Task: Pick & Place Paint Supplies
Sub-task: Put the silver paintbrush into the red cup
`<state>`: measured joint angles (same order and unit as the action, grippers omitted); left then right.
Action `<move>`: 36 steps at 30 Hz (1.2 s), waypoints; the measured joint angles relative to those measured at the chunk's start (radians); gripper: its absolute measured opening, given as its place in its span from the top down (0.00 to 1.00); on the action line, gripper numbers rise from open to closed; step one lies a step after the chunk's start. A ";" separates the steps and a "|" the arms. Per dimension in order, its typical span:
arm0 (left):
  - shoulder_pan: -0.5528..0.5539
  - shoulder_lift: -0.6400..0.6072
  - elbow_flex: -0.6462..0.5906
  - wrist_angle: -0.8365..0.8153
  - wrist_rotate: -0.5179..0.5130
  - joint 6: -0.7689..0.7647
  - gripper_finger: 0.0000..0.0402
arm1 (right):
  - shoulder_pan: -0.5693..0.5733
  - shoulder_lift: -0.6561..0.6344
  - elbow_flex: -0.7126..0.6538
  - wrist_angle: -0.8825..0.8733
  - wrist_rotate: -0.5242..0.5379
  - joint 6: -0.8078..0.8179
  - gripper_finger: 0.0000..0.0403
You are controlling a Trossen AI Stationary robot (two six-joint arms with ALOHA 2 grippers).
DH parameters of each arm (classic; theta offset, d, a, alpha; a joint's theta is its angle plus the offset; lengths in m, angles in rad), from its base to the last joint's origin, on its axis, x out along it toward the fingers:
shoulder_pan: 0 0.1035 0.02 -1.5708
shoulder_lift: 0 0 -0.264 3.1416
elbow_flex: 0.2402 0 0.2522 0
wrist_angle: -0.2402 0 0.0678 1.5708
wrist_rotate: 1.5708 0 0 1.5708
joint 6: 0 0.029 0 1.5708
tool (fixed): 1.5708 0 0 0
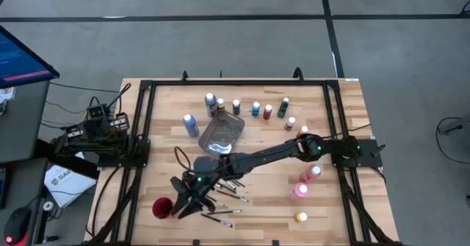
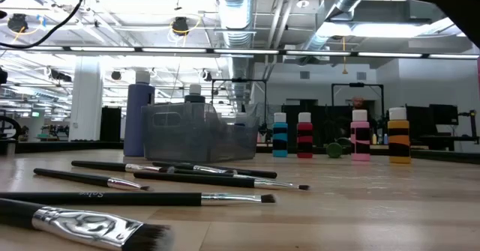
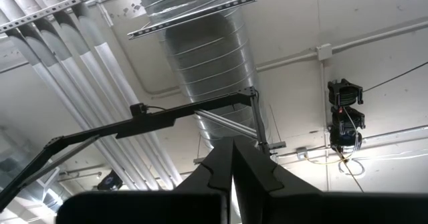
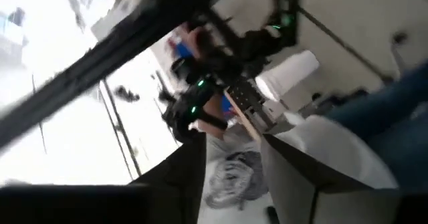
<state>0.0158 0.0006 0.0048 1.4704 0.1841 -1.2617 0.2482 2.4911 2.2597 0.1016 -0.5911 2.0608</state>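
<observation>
Pale slatted-wood desk [image 1: 257, 202]: the right gripper [image 1: 183, 202] hangs by the round red cup [image 1: 163, 208], fingers apart. Thin dark paintbrushes [image 1: 224, 194] lie scattered beside it; small cylindrical paint bottles [image 1: 255, 109] stand behind the grey plastic tray [image 1: 222, 134]. The left gripper [image 3: 233, 184], fingers together, points at the ceiling.

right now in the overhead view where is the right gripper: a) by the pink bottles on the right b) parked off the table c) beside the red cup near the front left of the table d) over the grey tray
c: the right arm stretches across the table and the right gripper sits by the red cup, past the grey tray, among the paintbrushes.
</observation>
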 joint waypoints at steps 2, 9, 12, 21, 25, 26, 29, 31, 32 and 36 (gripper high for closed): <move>0.000 0.000 0.000 0.000 0.000 0.000 0.99 | -0.006 -0.014 0.000 -0.037 -0.047 -0.105 0.64; 0.000 0.000 0.000 0.000 0.000 0.000 0.99 | 0.041 -0.131 0.000 -0.752 -0.023 -0.681 0.65; 0.000 0.000 0.000 0.000 0.000 0.000 0.99 | 0.080 -0.169 -0.001 -1.055 0.156 -0.881 0.65; -0.005 0.000 0.000 0.000 0.000 0.000 0.99 | 0.247 -0.155 0.002 -1.182 0.377 -1.043 0.52; -0.005 0.000 0.000 0.000 0.000 0.000 0.99 | 0.281 -0.096 -0.004 -1.129 0.410 -1.011 0.44; -0.005 0.000 0.000 -0.001 0.000 0.000 0.99 | 0.284 -0.081 -0.003 -1.113 0.410 -1.006 0.44; -0.005 0.000 0.000 -0.001 0.000 0.000 0.99 | 0.296 -0.032 -0.002 -1.084 0.409 -1.009 0.43; -0.005 0.000 0.000 0.001 0.000 0.000 0.99 | 0.298 0.000 -0.002 -1.087 0.418 -1.016 0.44; -0.005 0.000 0.000 0.000 0.000 0.000 0.99 | 0.298 0.014 -0.002 -1.084 0.426 -1.017 0.45; -0.005 0.000 0.000 -0.001 0.000 0.000 0.99 | 0.296 0.038 -0.004 -1.084 0.481 -1.049 0.48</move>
<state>0.0105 0.0006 0.0048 1.4696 0.1837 -1.2617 0.5442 2.5290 2.2559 -0.9824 -0.1106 1.0118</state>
